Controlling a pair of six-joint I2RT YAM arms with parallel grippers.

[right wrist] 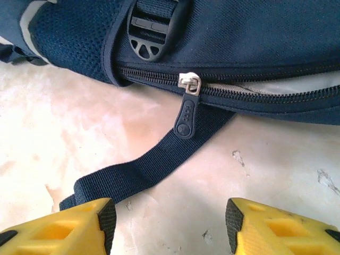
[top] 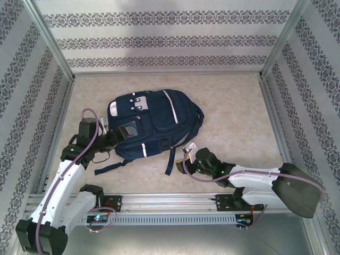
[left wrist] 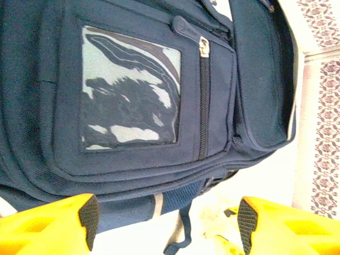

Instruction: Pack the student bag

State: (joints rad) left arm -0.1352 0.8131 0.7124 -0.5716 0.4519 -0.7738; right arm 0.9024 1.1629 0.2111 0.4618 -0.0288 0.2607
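The student bag [top: 154, 119], a navy backpack with white stripes, lies flat in the middle of the table. My left gripper [top: 114, 139] is at its left side. In the left wrist view that gripper [left wrist: 167, 218] stands open just short of the bag's edge, facing the clear-window pocket [left wrist: 130, 95] and a front zip [left wrist: 203, 47]. My right gripper [top: 187, 162] sits at the bag's near edge. In the right wrist view it [right wrist: 170, 218] is open above bare table, a little short of the zip pull [right wrist: 187, 111]. Right of that slider the zip gapes, showing pale lining [right wrist: 276, 87].
A dark strap [right wrist: 143, 170] trails from the bag across the table toward the right gripper's left finger [right wrist: 106, 220]. A black buckle [right wrist: 151, 37] sits above the zip. Patterned walls [top: 159, 40] and metal posts [top: 53, 40] enclose the beige table [top: 234, 111].
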